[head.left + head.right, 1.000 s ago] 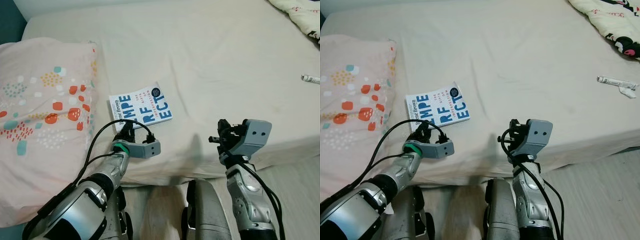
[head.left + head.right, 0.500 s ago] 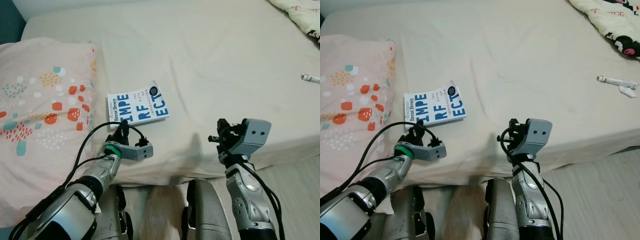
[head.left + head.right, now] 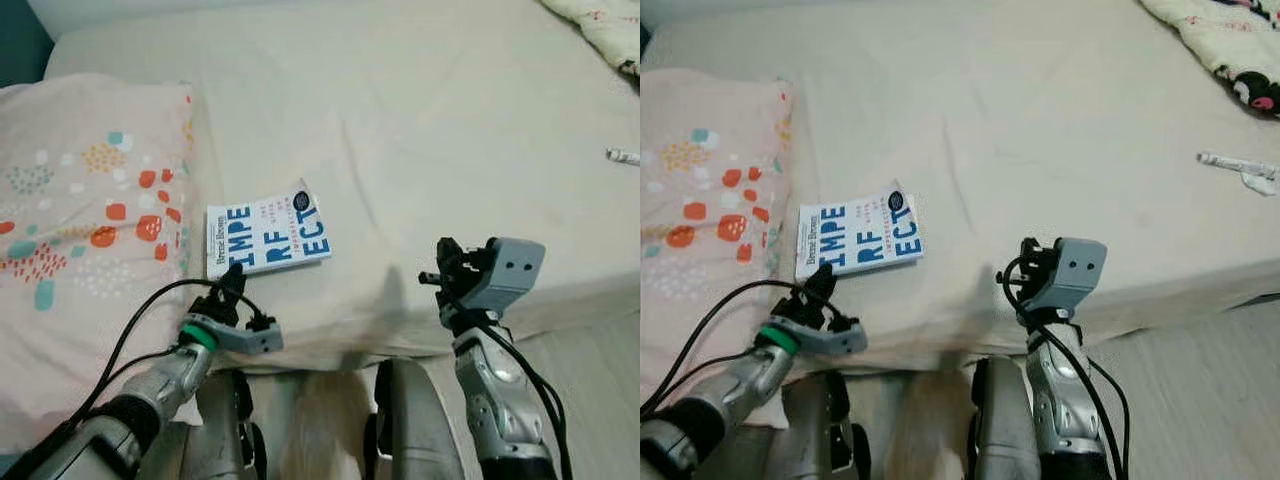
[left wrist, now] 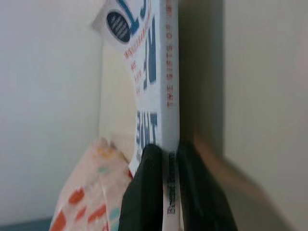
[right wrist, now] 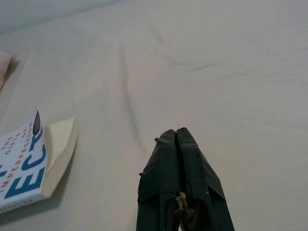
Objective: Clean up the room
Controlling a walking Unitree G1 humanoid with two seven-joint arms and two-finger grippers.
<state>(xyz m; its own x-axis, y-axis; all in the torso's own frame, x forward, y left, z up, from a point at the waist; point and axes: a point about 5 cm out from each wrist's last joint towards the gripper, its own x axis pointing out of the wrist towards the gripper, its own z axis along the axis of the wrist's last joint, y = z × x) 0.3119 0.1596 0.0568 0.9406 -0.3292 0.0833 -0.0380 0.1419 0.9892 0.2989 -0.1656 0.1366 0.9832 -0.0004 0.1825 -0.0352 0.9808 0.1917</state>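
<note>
A white book (image 3: 268, 233) with big blue letters lies on the beige bed (image 3: 420, 120), beside the pillow. My left gripper (image 3: 234, 283) is at the book's near left corner, close to the bed's front edge. In the left wrist view its two black fingers (image 4: 145, 190) are shut on the book's spine edge (image 4: 169, 86). My right gripper (image 3: 445, 268) hovers over the bed's front edge to the right of the book; its fingers (image 5: 179, 149) are pressed together with nothing between them.
A pink pillow (image 3: 80, 190) with coloured dots fills the bed's left side. A small white tube (image 3: 1232, 163) lies far right on the sheet, and a patterned blanket (image 3: 1220, 45) sits at the far right corner. Pale floor (image 3: 595, 370) shows at the lower right.
My left gripper has drawn back toward the bed's front edge and to the left, and the book has slid with it. The right arm has stayed still.
</note>
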